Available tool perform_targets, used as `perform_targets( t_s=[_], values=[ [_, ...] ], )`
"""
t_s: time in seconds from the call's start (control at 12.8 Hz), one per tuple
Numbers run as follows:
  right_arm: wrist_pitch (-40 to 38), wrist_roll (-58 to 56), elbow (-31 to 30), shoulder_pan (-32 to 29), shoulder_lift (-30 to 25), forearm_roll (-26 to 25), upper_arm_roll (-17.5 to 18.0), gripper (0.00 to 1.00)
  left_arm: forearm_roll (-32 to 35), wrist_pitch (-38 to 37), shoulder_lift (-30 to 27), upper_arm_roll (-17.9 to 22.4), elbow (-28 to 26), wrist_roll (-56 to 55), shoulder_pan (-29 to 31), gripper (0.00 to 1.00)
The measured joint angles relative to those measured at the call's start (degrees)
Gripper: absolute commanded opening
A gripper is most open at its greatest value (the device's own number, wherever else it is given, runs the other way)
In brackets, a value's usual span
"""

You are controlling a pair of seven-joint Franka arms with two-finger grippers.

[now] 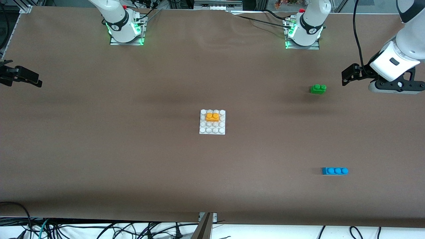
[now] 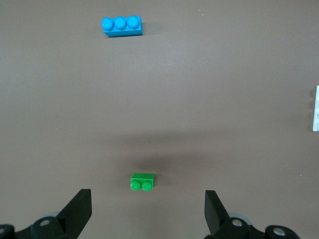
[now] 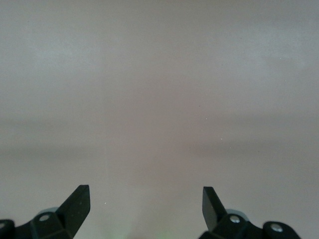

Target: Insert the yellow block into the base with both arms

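While yellow block [image 1: 212, 117] sits on base [image 1: 203, 131], L gripper [image 2: 147, 211] & R gripper [image 3: 145, 209] jaws released, empty.

A high front camera faces both arm bases across the whole surface [image 1: 99, 149]. Each wrist camera looks down past its own gripper; the left wrist and front views share the green brick [image 2: 142, 181] and blue brick [image 2: 121, 26].

The base [image 2: 316, 108] is mostly chopped off by the left wrist view's edge, just a white sliver. In the front view, the right gripper [image 1: 20, 77] gets clipped by the frame too.
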Motion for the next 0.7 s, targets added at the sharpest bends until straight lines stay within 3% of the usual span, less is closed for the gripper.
perform_targets(
  t_s=[0.7],
  values=[
    [0.0,0.0,0.1,0.0,0.0,0.0,0.0,1.0,-0.7,-0.7,-0.3,0.4,1.2,-2.4,-0.1,1.0]
  ],
)
